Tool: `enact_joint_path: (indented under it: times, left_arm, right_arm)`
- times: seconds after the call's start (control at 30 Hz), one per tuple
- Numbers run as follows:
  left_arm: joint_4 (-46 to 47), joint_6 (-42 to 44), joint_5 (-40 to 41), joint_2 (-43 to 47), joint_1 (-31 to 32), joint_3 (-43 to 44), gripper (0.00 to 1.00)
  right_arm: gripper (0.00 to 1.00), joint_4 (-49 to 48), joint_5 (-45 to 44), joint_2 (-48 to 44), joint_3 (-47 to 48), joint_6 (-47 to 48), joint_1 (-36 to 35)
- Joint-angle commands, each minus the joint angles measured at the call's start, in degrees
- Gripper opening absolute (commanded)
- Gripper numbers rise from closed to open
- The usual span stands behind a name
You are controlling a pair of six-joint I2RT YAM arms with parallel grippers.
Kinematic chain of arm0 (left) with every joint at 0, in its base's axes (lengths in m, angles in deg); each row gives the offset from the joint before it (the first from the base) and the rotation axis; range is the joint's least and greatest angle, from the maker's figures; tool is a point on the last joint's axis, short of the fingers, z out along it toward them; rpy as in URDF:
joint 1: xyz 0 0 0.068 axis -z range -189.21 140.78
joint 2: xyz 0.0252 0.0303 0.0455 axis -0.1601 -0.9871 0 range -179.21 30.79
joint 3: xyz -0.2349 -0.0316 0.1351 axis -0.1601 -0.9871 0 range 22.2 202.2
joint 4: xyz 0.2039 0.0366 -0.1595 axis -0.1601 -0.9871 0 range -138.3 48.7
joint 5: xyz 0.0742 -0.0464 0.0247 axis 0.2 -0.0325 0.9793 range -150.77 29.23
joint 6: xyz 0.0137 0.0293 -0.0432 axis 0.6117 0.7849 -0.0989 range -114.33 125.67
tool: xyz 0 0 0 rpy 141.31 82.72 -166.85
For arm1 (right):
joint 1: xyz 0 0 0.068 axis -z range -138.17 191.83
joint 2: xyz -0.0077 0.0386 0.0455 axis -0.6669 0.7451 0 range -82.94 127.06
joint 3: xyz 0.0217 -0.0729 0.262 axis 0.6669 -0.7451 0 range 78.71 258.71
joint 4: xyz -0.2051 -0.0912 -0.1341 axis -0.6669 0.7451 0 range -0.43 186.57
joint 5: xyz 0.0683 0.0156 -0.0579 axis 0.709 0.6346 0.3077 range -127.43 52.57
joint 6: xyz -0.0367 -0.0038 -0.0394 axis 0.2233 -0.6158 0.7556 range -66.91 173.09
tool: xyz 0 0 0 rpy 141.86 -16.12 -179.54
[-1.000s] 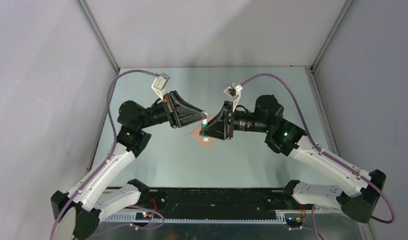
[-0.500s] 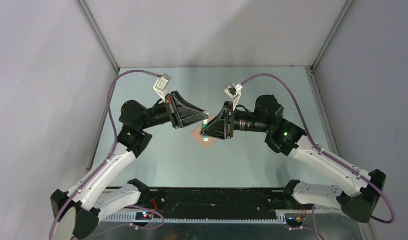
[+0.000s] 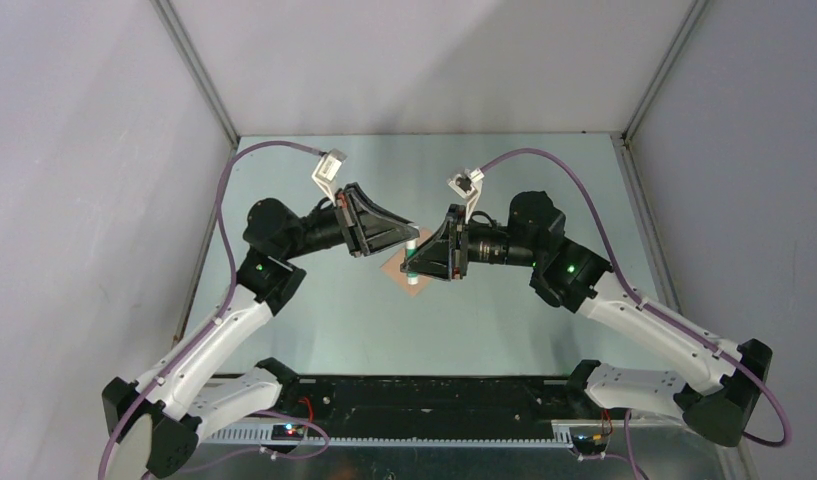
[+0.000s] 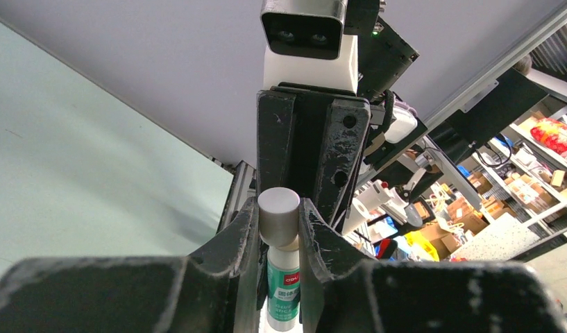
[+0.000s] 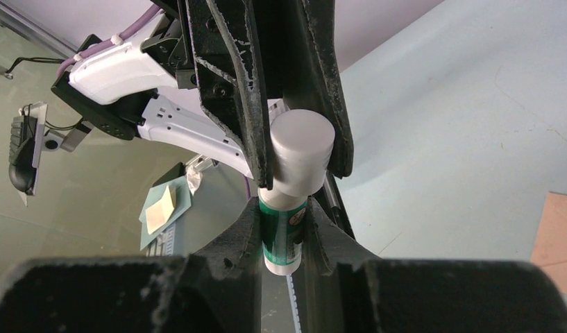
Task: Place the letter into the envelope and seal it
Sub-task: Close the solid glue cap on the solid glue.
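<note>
A glue stick (image 3: 412, 258) with a green-and-white label hangs between both grippers above the table's middle. My left gripper (image 4: 278, 220) is shut on its grey-white cap (image 4: 278, 211). My right gripper (image 5: 282, 211) is shut on the green body (image 5: 281, 236), just under the cap (image 5: 301, 149). A pale band shows between cap and body. A tan paper (image 3: 392, 268) lies flat on the table below the grippers, mostly covered by them; its corner (image 5: 556, 229) shows in the right wrist view. Whether it is the envelope or the letter I cannot tell.
The pale green table (image 3: 504, 320) is boxed in by grey walls on three sides, with metal corner posts (image 3: 199, 75). A black rail (image 3: 434, 400) carrying the arm bases runs along the near edge.
The left arm has shifted slightly to the right, toward the right gripper. The right arm and the glue stick stay where they were. Both grips hold.
</note>
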Motion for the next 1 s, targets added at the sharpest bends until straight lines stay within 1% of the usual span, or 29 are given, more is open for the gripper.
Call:
enact_joint_path:
  times: [0.0, 0.27, 0.43, 0.97]
  left_arm:
    - [-4.64, 2.53, -2.22, -0.29, 0.87, 0.73, 0.0]
    - [-2.46, 1.27, -2.92, 0.41, 0.93, 0.58, 0.0]
    - [-0.53, 0.01, -3.3, 0.23, 0.94, 0.91, 0.0]
    - [1.53, -2.1, -4.01, 0.54, 1.03, 1.45, 0.0]
  right_arm:
    - [0.0, -7.18, -2.42, -3.47, 1.73, 1.04, 0.66]
    - [0.0, -5.29, -3.27, -3.84, 1.73, 2.08, 1.68]
    - [0.0, -6.46, -2.8, -3.76, 1.3, 1.66, 2.21]
    - [0.0, -8.19, -1.08, -1.97, 1.34, 0.71, 1.07]
